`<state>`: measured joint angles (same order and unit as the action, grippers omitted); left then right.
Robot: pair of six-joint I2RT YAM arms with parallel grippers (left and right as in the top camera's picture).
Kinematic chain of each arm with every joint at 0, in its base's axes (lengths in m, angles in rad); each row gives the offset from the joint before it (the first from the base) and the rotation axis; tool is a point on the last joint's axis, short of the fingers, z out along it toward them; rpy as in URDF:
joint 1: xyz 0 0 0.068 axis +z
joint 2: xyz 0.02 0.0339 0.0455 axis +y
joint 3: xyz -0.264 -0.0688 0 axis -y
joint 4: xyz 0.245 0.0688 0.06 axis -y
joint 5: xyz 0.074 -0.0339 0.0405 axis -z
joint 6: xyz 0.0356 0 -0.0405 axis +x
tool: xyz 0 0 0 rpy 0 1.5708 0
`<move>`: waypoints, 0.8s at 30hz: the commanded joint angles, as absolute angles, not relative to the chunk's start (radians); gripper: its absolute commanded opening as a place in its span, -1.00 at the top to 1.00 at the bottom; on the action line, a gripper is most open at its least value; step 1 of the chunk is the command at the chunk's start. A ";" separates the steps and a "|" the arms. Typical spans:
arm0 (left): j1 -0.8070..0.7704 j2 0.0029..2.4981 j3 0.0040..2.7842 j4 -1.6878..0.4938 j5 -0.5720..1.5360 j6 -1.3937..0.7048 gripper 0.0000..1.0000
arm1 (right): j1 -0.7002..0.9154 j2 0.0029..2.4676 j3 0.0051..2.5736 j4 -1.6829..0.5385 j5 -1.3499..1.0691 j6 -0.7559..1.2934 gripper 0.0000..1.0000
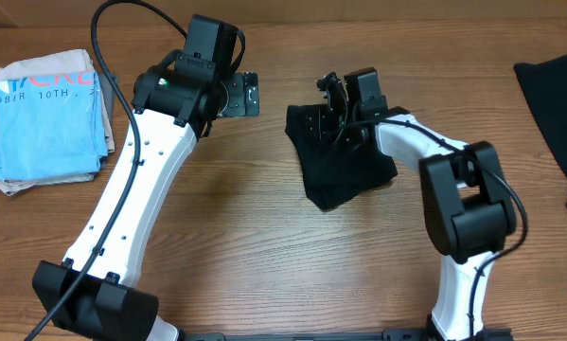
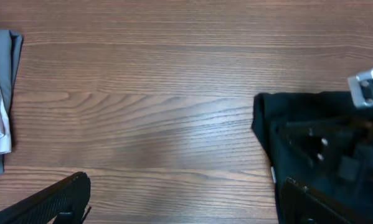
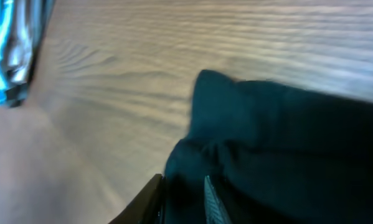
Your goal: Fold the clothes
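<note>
Nearest the overhead lens rise the two white-and-black robot arms: the left arm (image 1: 136, 189) stretched far up the table, the right arm (image 1: 463, 204) bent over the middle. Beneath them spreads the brown wood-grain table (image 1: 255, 256).

The largest cloth in play is the plain black soft-fabric garment (image 1: 340, 175), gathered into a compact, rumpled bundle at mid-table between the two arms. Its long axis runs from the far edge, under the right arm's wrist, back toward the robot and slightly leftward to a blunt corner. A second heap of black cloth (image 1: 553, 90) lies well apart at the right edge, partly out of view. At the far left sits a folded stack topped by a light-blue T-shirt with printed lettering (image 1: 46, 118), which is not part of the job.

Left gripper (image 1: 247, 95) hovers over bare wood just beside the bundle's far-left corner, spread wide and holding nothing. From its wrist camera the bundle lies off to the right.

Right gripper (image 1: 333, 90) sits at the bundle's far edge. Its wrist view is blurred and shows fingers (image 3: 212, 200) narrowly parted amid the fabric, so I cannot tell whether they pinch it.

The right arm is plainly the nearer. The next fold probably turns on it, working along that far-to-near axis.
</note>
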<state>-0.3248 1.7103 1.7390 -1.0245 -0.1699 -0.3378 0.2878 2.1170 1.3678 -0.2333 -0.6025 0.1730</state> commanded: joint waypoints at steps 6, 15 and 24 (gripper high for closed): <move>-0.321 1.717 1.736 -1.021 -0.186 -0.337 -1.00 | 0.151 1.778 1.406 -0.567 -0.585 0.157 0.92; -0.321 1.717 1.736 -1.021 -0.186 -0.337 -1.00 | 0.054 1.770 1.344 -0.864 -0.350 0.156 0.92; -0.321 1.717 1.736 -1.021 -0.186 -0.337 -1.00 | 0.057 1.800 1.134 -0.760 -0.215 0.168 0.92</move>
